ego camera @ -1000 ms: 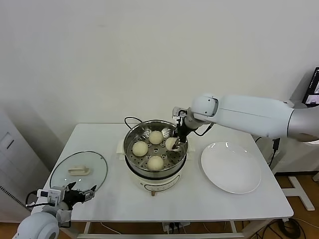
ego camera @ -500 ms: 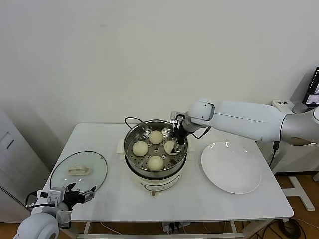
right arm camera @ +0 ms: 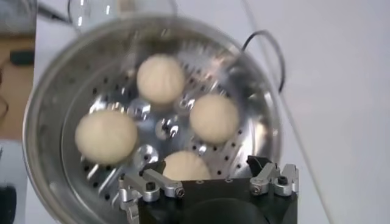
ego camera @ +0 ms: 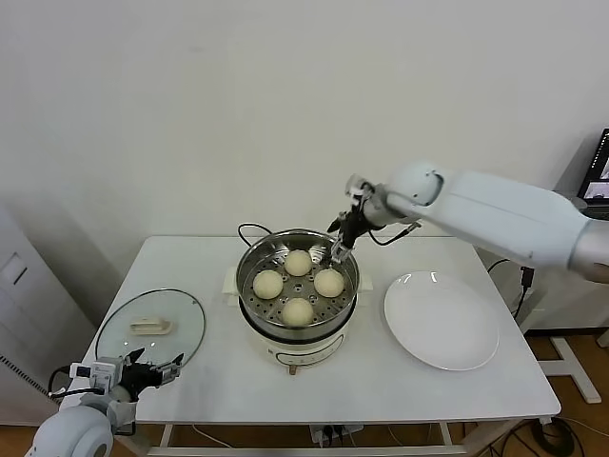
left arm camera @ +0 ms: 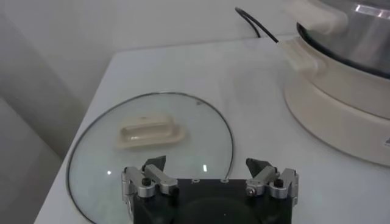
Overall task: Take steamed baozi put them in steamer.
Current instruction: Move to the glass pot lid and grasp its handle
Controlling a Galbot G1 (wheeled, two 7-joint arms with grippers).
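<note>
The steamer [ego camera: 297,324], a shiny steel pot on a white base, stands mid-table. Several cream-white baozi lie on its perforated tray, among them the right one [ego camera: 328,282] and the front one [ego camera: 298,311]. They also show in the right wrist view [right arm camera: 160,80]. My right gripper [ego camera: 340,246] is open and empty, raised just above the steamer's back right rim [right arm camera: 33,115]. My left gripper [ego camera: 155,370] is open and empty at the table's front left corner, beside the glass lid [left arm camera: 91,158].
A flat white plate [ego camera: 441,319] lies right of the steamer. The round glass lid with a cream handle [ego camera: 150,327] lies at the left. A black cord [ego camera: 249,228] runs behind the steamer. A wall stands close behind the table.
My right gripper has let go of the right baozi, which now rests on the tray, and has risen up and back above the rim. The left arm has not moved.
</note>
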